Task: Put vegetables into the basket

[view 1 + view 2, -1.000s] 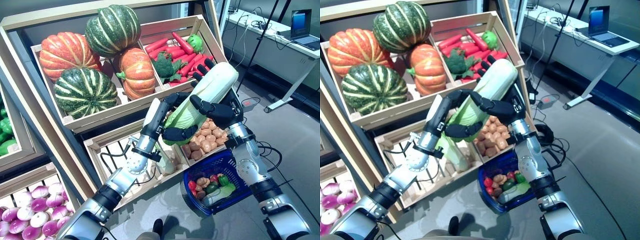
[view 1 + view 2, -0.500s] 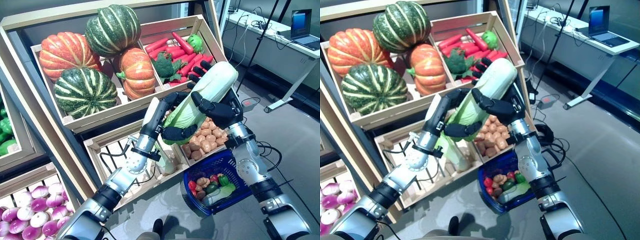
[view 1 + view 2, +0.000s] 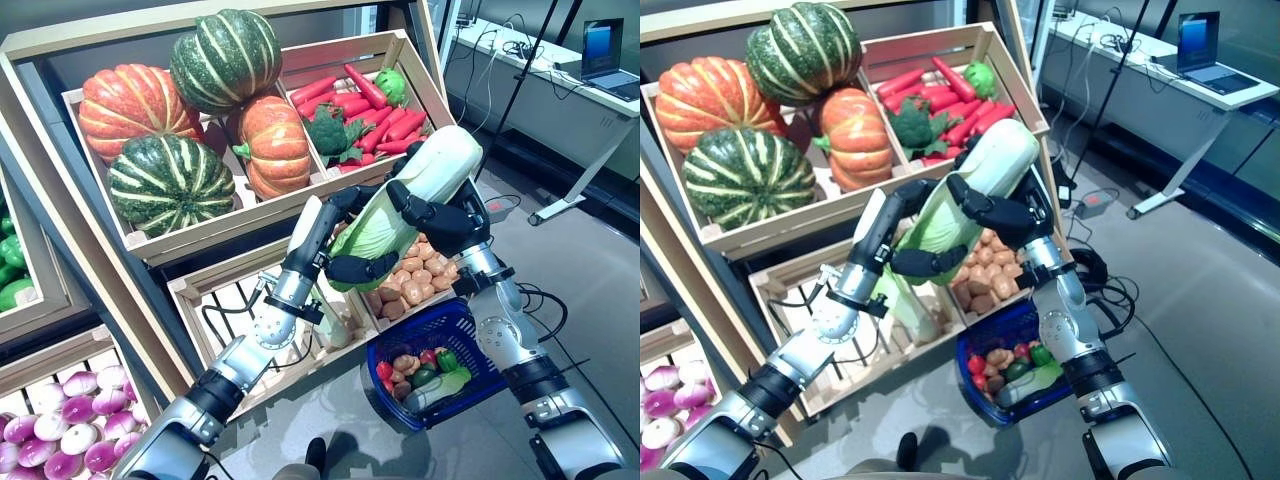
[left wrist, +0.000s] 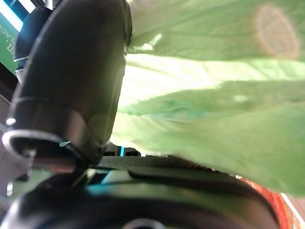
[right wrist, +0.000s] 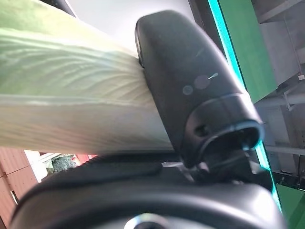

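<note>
The wooden stand point(image 3: 70, 215) fills the left of the head views. Its top crates hold striped green and orange pumpkins point(image 3: 165, 180) on one side and red carrots point(image 3: 375, 110) with broccoli point(image 3: 325, 130) on the other. A lower crate point(image 3: 215, 300) is mostly bare slats, and the one beside it holds small brown potatoes point(image 3: 410, 280). Purple onions point(image 3: 60, 425) lie at the lower left.

The cabbage point(image 3: 410, 195), long, pale at its upper end and leafy green at its lower, is held in the air between both hands, over the potato crate and above the basket point(image 3: 440, 335). It tilts, pale end up toward the carrot crate. Compared with a second ago, that pale end sits a little further right and lower, and more of the carrots behind it are now uncovered.

The left hand point(image 3: 350, 265) curls its fingers under and around the leafy end; its wrist view shows the thumb point(image 4: 76, 86) pressed against green leaf point(image 4: 214, 109). The right hand point(image 3: 440, 220) wraps round the pale middle, its thumb point(image 5: 190, 81) lying on the ribbed stalk in its wrist view. The left hand has kept its grip; the right, open a second ago, is closing.

The blue basket stands below the right forearm, already holding a few small vegetables point(image 3: 420, 375), red, green and brown.
</note>
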